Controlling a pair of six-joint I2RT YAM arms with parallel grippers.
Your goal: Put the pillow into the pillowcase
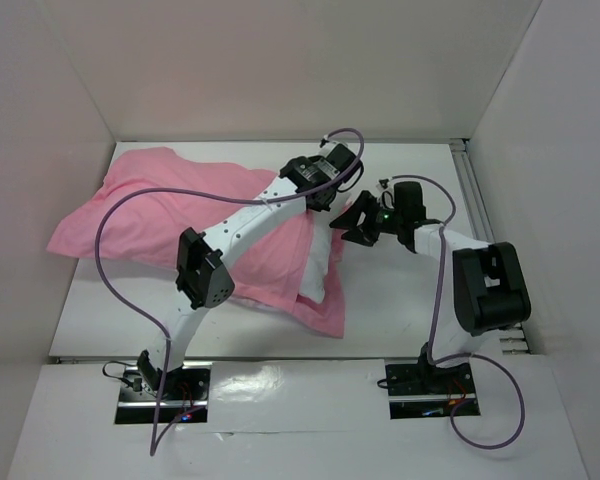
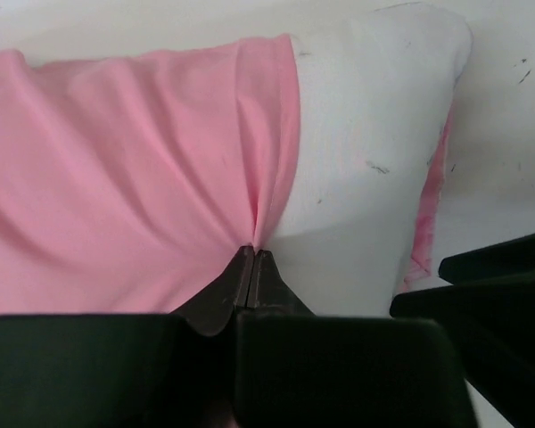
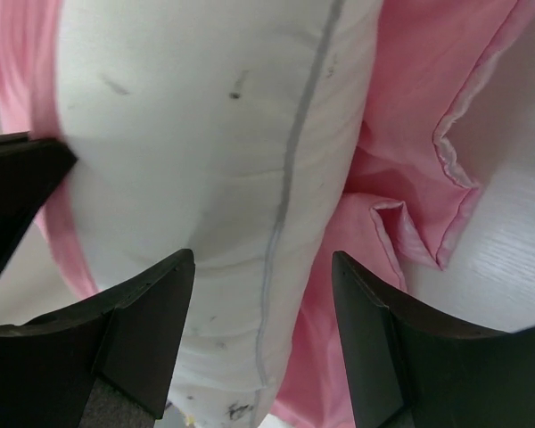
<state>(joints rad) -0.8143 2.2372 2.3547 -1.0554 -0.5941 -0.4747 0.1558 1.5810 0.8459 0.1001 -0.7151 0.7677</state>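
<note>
- We see the left gripper [image 2: 252, 260] pinched shut on the pillowcase [image 2: 116, 178] hem, where pink fabric meets the pillow [image 2: 366, 134].
- The right gripper [image 3: 263, 267] stands wide open over the pillow's bare white end, holding nothing.
- The pillow, mostly sheathed, lies from the white tabletop's [image 1: 380, 320] far-left corner toward its middle; plain white walls [image 1: 280, 60] surround it.

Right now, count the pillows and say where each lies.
1. The pillow lies centrally, mostly inside the pillowcase, its white end poking out on the right. The pillowcase may hide more.
</note>
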